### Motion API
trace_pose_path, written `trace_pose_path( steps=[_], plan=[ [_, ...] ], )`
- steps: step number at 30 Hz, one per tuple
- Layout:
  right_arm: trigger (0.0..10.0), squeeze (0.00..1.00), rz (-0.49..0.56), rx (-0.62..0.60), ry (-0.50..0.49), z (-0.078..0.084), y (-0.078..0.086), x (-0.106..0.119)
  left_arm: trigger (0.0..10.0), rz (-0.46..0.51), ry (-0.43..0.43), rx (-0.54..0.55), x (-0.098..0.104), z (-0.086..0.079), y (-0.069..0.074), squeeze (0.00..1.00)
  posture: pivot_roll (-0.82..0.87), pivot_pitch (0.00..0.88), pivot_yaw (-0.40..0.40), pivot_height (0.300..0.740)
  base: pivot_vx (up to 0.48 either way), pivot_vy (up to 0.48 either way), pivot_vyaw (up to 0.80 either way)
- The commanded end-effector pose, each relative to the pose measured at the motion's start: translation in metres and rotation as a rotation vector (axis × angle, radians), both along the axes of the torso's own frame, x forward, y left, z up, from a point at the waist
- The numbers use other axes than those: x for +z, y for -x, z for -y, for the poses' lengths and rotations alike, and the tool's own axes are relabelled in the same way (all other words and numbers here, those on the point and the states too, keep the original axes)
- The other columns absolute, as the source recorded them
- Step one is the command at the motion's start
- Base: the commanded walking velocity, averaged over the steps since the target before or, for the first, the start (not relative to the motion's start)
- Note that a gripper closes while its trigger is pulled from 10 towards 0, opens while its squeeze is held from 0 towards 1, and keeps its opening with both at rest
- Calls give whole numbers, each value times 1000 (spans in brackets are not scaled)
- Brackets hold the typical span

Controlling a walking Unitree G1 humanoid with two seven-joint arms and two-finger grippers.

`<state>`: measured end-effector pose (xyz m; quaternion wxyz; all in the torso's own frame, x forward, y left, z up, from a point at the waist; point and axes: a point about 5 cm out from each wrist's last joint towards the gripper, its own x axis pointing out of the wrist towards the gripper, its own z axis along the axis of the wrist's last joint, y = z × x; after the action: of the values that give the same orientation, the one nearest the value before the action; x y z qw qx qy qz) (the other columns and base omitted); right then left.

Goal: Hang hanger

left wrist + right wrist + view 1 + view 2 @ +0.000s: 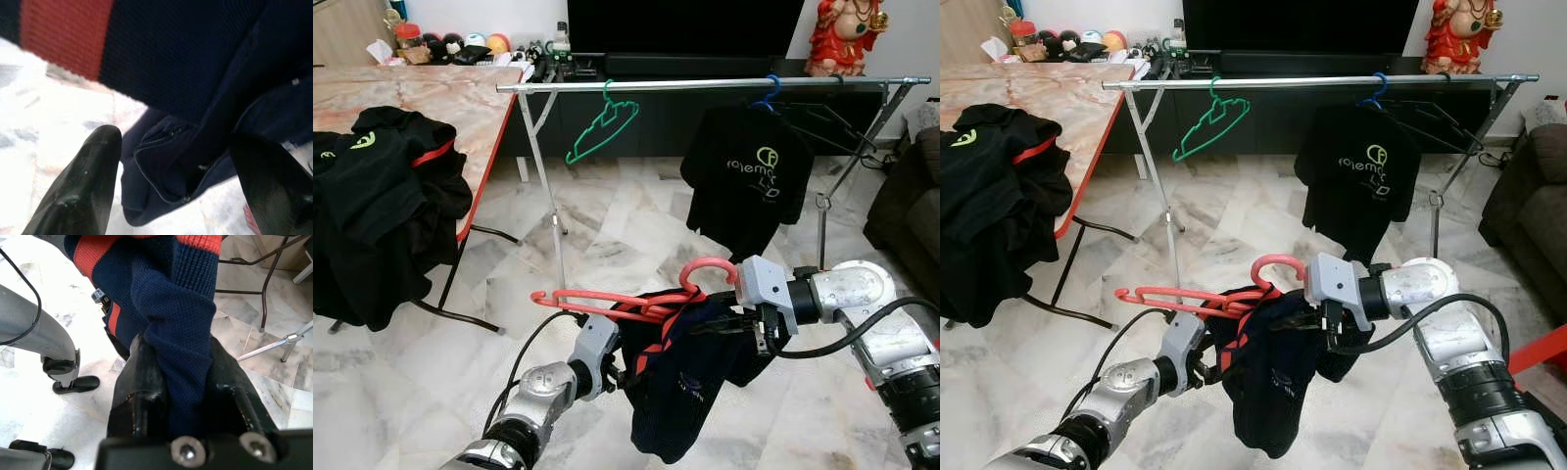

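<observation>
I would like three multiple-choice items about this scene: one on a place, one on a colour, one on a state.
1. Where does the black T-shirt hang?
A. on the rail
B. on the table
C. on the sofa

2. What colour is the bare hanger on the rail?
A. red
B. green
C. white

3. How is the right gripper?
A. open, holding nothing
B. shut on the navy garment
C. shut on the rail

Key: 1 A, it hangs from a blue hanger there; 2 B, plainly green; 3 B, the navy garment is pinched between its fingers.
</observation>
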<state>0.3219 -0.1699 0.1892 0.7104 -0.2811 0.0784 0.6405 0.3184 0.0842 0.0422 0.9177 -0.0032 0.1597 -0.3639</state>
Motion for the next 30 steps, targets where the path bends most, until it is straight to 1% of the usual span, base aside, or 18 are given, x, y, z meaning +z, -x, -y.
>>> trace_pose_path(
  steps=[1, 8, 9, 10, 11, 12, 13, 14, 15, 16, 19, 21, 22, 23, 24, 26, 30],
  plan=[
    [0, 0, -14, 44, 48, -1, 3, -1, 10000, 79, 25, 22, 16, 3, -11, 0, -93, 71, -36, 740, 0, 0, 0],
    [0, 0, -20, 45, 47, -1, 4, -3, 10000, 103, 42, 48, 20, 1, -13, 0, -91, 78, -37, 740, 0, 0, 0],
    [0, 0, -21, 45, 47, -2, 4, -4, 8157, 107, 46, 67, 21, -2, -14, 0, -91, 78, -37, 740, 0, 0, 0],
    [0, 0, -21, 45, 47, -2, 4, -4, 8157, 107, 46, 67, 21, -2, -14, 0, -91, 78, -37, 740, 0, 0, 0],
    [0, 0, -22, 47, 46, -2, 5, -4, 4157, 110, 55, 92, 22, -6, -16, 0, -92, 83, -39, 740, 0, 0, 0],
    [0, 0, -23, 47, 47, -2, 5, -4, 2902, 117, 60, 107, 23, -7, -17, 0, -92, 83, -39, 740, 0, 0, 0],
    [0, 0, -23, 47, 47, -2, 5, -4, 2902, 117, 60, 107, 23, -7, -17, 0, -92, 83, -39, 740, 0, 0, 0],
    [0, 0, -24, 47, 47, -1, 5, -4, 0, 122, 64, 118, 24, -8, -18, 0, -92, 84, -40, 740, 0, 0, 0],
    [0, 0, -24, 46, 47, -1, 5, -4, 0, 131, 75, 142, 26, -9, -19, 0, -93, 86, -39, 740, 0, 0, 0],
    [0, 0, -26, 47, 47, -1, 6, -4, 667, 140, 80, 156, 28, -10, -21, 0, -94, 86, -39, 740, 0, 0, 0],
    [0, 0, -27, 48, 45, -2, 6, -5, 627, 144, 90, 158, 29, -8, -21, 0, -95, 86, -39, 740, 0, 0, 0],
    [0, 0, -28, 49, 44, -1, 7, -4, 1098, 148, 107, 148, 31, -5, -22, 0, -97, 92, -40, 740, 0, 0, 0],
    [0, 0, -28, 49, 44, -1, 7, -4, 1098, 148, 107, 148, 31, -5, -22, 0, -97, 92, -40, 740, 0, 0, 0],
    [0, 0, -31, 49, 46, -1, 7, -5, 10000, 141, 133, 121, 32, -1, -21, 0, -99, 92, -41, 740, 0, 0, 0],
    [0, 0, -33, 48, 49, 0, 7, -6, 10000, 133, 155, 89, 32, 5, -19, 0, -99, 90, -41, 740, 0, 0, 0],
    [0, 0, -32, 46, 51, 0, 7, -6, 10000, 129, 164, 60, 32, 9, -17, 0, -99, 90, -41, 740, 0, 0, 0],
    [0, 0, -26, 42, 45, -2, 6, -5, 10000, 116, 169, 37, 30, 12, -16, 0, -103, 89, -30, 740, 0, 0, 0]
  ],
)
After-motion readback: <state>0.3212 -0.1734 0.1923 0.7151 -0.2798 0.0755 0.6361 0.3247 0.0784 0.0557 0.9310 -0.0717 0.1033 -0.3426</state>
